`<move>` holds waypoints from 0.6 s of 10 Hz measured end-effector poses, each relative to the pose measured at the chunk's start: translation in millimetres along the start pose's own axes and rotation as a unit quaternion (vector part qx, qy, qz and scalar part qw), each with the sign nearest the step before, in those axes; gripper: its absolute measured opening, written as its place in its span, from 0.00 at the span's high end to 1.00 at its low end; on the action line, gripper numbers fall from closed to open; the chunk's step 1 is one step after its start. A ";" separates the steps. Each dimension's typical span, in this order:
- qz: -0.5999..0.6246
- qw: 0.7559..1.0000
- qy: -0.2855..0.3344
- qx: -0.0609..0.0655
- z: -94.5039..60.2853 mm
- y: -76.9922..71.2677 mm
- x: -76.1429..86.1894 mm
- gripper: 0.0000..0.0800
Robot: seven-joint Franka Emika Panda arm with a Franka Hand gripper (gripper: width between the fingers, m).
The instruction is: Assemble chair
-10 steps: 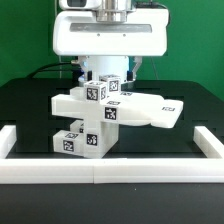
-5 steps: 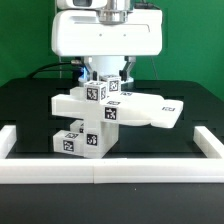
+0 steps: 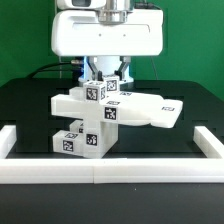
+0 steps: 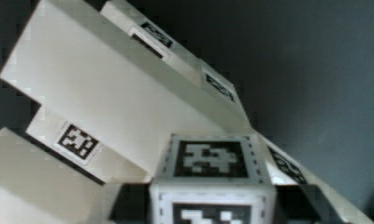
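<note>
I see the black table (image 3: pixel 30 105) inside a white rail (image 3: pixel 100 172); no bins or trays. The chair (image 3: pixel 95 110) stands mid-table, nearer the front edge, seat slab (image 3: pixel 155 108) running crosswise. The top block (image 3: pixel 103 88) sits straight under the gripper (image 3: pixel 104 68). Jaws narrow beside it; can't tell if they're gripping.

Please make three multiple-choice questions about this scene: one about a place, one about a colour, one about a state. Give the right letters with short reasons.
1. Where is the gripper?
A. above the chair
B. by the border rail
C. off the table

2. What colour are the chair pieces?
A. black
B. white
C. green

3. How does the chair stand?
A. parts scattered
B. lying flat
C. stacked into one structure

Answers: A, the fingers come down onto the top block; B, all pieces are matte white with small tags; C, the blocks and slab sit joined.
</note>
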State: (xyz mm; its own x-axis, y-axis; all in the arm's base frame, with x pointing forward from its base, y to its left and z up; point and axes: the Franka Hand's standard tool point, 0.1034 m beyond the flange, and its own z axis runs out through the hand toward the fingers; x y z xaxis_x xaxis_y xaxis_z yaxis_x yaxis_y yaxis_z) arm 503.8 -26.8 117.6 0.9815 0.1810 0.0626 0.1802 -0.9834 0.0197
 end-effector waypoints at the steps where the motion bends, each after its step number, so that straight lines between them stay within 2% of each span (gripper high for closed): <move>1: 0.038 0.999 0.000 0.000 0.0 -0.1 0.1 0.65; 6: 0.182 0.983 0.000 0.000 -0.1 -0.6 0.3 0.64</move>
State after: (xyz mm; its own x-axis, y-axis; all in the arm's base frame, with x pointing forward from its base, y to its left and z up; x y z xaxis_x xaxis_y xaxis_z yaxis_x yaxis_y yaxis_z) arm 504.0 -26.1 117.7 0.9807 -0.1839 0.0659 -0.1840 -0.9829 -0.0046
